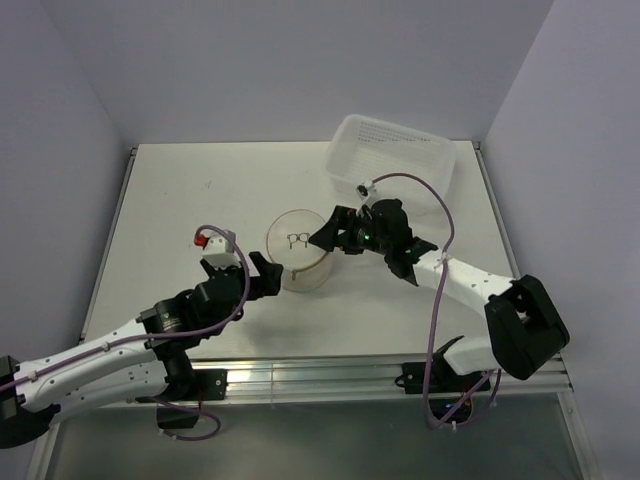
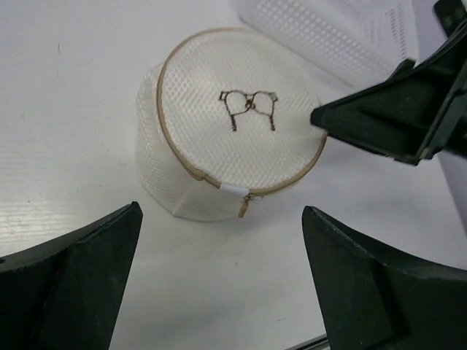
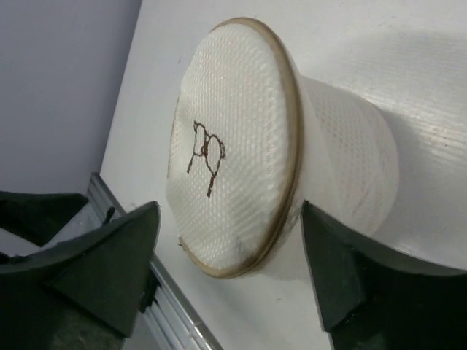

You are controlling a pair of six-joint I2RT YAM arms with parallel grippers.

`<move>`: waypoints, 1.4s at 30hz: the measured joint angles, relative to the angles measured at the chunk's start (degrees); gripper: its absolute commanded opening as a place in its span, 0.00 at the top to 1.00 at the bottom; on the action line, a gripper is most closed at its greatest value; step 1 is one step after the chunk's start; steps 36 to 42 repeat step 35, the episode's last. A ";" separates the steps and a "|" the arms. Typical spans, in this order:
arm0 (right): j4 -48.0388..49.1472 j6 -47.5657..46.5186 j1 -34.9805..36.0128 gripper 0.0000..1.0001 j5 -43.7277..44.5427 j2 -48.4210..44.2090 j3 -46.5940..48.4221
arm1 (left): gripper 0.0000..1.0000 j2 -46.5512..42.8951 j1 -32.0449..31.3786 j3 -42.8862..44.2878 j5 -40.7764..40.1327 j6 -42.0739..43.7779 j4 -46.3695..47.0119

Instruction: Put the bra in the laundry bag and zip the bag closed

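Top view: one round white mesh bag [image 1: 298, 250] stands upright near the middle of the tabletop [image 1: 180, 200], between two arms. The left fingers [image 1: 268, 277] sit just beside its near-left wall and the right fingers [image 1: 322, 238] at its right rim. Both pairs are spread and grasp nothing. One white perforated basket [image 1: 392, 152] rests at the far right, apart from the bag.

Left wrist view: the two left fingers [image 2: 80, 277] stand wide apart. Beyond them is the bag [image 2: 219, 146], with a flat disc lid, a beige rim zipped all round, one pull [image 2: 244, 203] on the near side and one small dark bra icon [image 2: 248, 108]. One right finger [image 2: 379, 117] points at the rim.

Right wrist view: the two right fingers [image 3: 95, 262] are spread, with the bag [image 3: 241, 131] beyond them, unclasped, its lid facing the camera.
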 measured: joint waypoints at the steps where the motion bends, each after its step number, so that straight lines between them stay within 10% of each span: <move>1: -0.57 -0.02 0.15 0.00 0.85 -0.39 0.00 | 0.02 -0.70 0.00 0.81 -0.17 0.15 -0.83; 22: -23.50 -4.92 0.42 0.00 30.29 -66.31 -11.30 | 0.06 -16.63 0.02 11.45 -4.37 3.08 -13.73; 42: -28.76 -6.16 0.42 0.00 36.70 -65.35 -13.55 | 0.08 -25.09 0.02 7.74 -4.50 1.27 -18.78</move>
